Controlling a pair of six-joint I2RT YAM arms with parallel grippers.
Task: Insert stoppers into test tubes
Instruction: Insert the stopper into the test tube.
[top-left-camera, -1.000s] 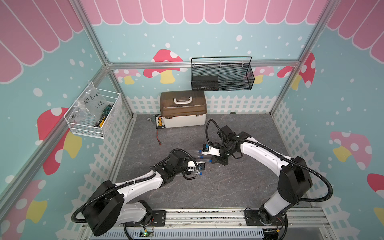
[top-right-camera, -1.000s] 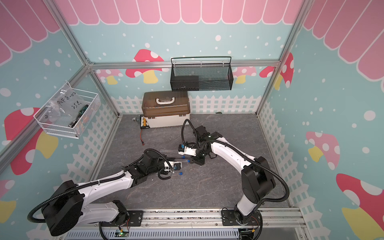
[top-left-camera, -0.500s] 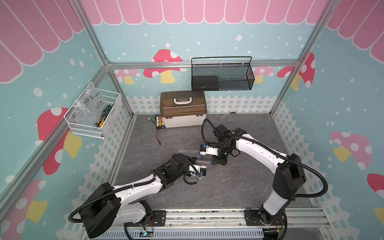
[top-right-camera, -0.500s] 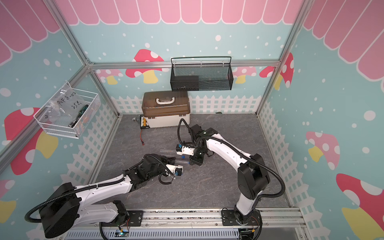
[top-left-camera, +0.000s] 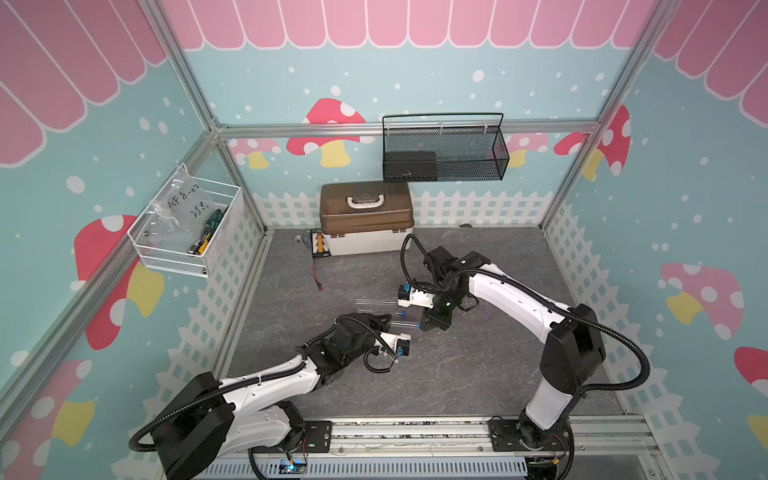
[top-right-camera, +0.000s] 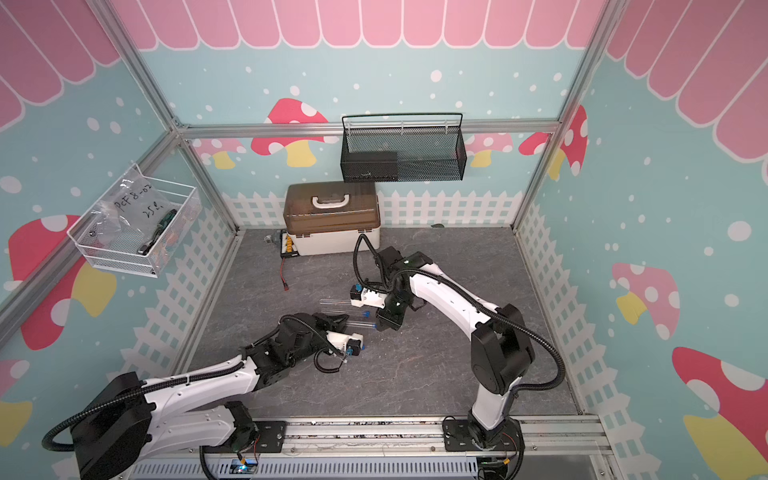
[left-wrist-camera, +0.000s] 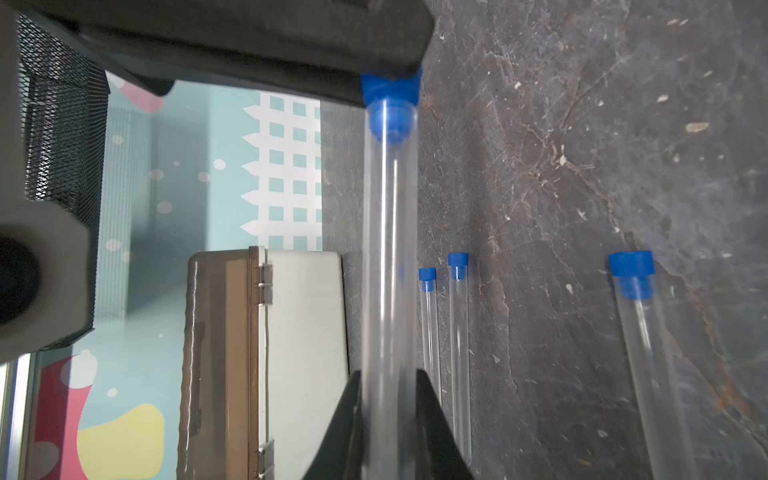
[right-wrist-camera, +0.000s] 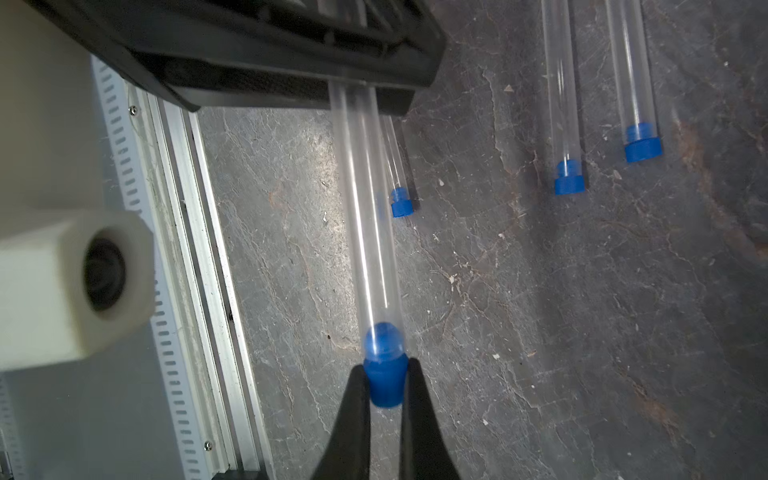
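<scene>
A slender clear test tube (left-wrist-camera: 388, 270) is spanning the gap from the left tool (left-wrist-camera: 388, 374) to the right tool (right-wrist-camera: 385, 368), a blue stopper (right-wrist-camera: 384, 388) sitting plugged in its mouth, while three stoppered tubes (left-wrist-camera: 459, 332) are lying side by side on the bench (left-wrist-camera: 582, 166) beside both tools.

Both arms stretched low toward each other - left gripper (top-left-camera: 385, 321) clamped tight, right gripper (top-left-camera: 424, 326) pinched tight, tips facing.

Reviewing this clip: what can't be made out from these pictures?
- Left wrist view: held tube, closed end cut off by the frame edge.
- Right wrist view: stopper in the right gripper, seating depth blurred.
- Both top views: only three tubes discernible; stoppers too small to judge.
</scene>
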